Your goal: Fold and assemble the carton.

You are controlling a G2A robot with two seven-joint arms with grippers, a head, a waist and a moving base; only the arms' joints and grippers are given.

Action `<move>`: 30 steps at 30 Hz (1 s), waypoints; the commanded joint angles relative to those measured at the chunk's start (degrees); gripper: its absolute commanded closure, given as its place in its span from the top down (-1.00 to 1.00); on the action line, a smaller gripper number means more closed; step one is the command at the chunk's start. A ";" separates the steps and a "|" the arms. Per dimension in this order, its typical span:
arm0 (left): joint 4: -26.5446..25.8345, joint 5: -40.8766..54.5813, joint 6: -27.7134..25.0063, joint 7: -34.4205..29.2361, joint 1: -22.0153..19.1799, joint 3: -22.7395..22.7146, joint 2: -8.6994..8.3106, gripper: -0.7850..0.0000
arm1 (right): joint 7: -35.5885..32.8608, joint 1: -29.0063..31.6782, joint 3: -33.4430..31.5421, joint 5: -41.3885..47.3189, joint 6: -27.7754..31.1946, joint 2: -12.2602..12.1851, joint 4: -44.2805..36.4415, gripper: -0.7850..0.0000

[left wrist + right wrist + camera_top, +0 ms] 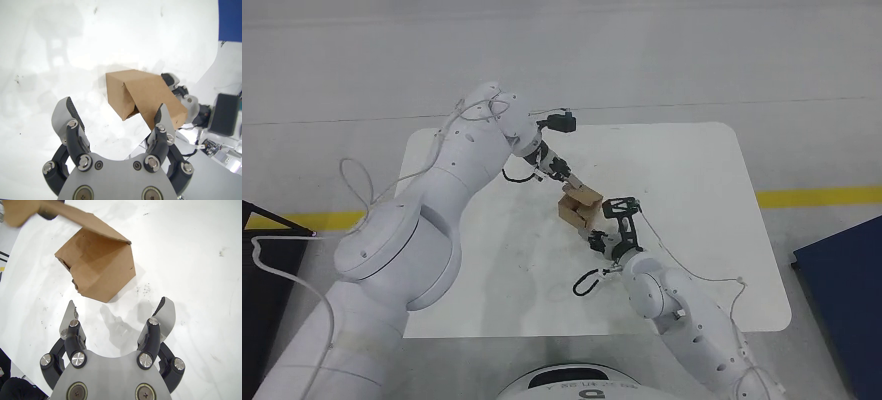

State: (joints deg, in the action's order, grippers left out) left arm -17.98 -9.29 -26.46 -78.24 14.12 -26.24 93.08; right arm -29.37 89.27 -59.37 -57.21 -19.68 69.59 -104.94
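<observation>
Top view: carton (579,207) half assembled

The brown cardboard carton stands central on the white table (692,180), one ragged flap (75,216) raised. The left gripper (115,104), jaws wide, seems to touch that flap from the far side, probably to fold it. The right gripper (118,302) hangs wide just near of it.

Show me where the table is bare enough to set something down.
Bare: the white table between the brown cardboard carton and its right edge, and the strip between carton and near edge. Crowded: the middle, where the left gripper and right gripper flank the carton.
</observation>
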 commanded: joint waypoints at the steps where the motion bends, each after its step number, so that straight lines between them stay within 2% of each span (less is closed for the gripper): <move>1: -0.53 -0.85 0.65 -0.24 0.51 0.76 0.19 1.00 | 0.16 0.40 -0.38 0.03 -0.18 -0.01 -0.27 0.80; 5: -0.84 -1.00 0.87 -0.46 0.94 1.82 0.28 1.00 | 0.21 1.83 -1.14 1.02 0.77 -0.10 -1.65 0.78; 10: -1.20 -1.78 0.95 -0.54 1.01 3.12 0.53 1.00 | -1.05 3.82 -2.69 7.03 8.95 -0.48 -5.05 0.82; 12: -1.46 -2.99 0.84 -0.43 1.03 4.00 0.71 1.00 | 0.38 4.48 -4.07 9.23 11.82 -0.65 -6.20 0.82; 14: -1.52 -3.51 0.49 -0.08 1.17 4.58 0.87 0.98 | 4.73 4.89 -6.19 11.35 12.31 -0.64 -6.71 0.87; 17: -1.36 -3.23 0.09 0.32 1.25 4.97 1.04 0.91 | 10.50 4.42 -8.68 15.91 10.34 -0.27 -5.28 0.80; 19: -1.27 -3.01 -0.15 0.56 1.34 5.26 1.09 0.87 | 11.78 3.32 -8.89 17.33 9.06 -0.01 -3.56 0.75; 27: -1.27 -2.12 -0.53 0.94 1.43 6.65 0.81 0.77 | 7.31 -4.00 -6.14 16.46 1.38 1.00 3.37 0.65; 30: -1.55 -1.63 -0.51 0.92 1.36 7.11 0.67 0.77 | 5.79 -5.96 -5.08 16.06 -0.21 1.32 4.87 0.56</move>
State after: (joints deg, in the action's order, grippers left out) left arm -19.39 -11.09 -26.99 -77.30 15.51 -19.29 93.80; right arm -23.07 83.90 -64.74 -41.03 -19.45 70.83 -100.45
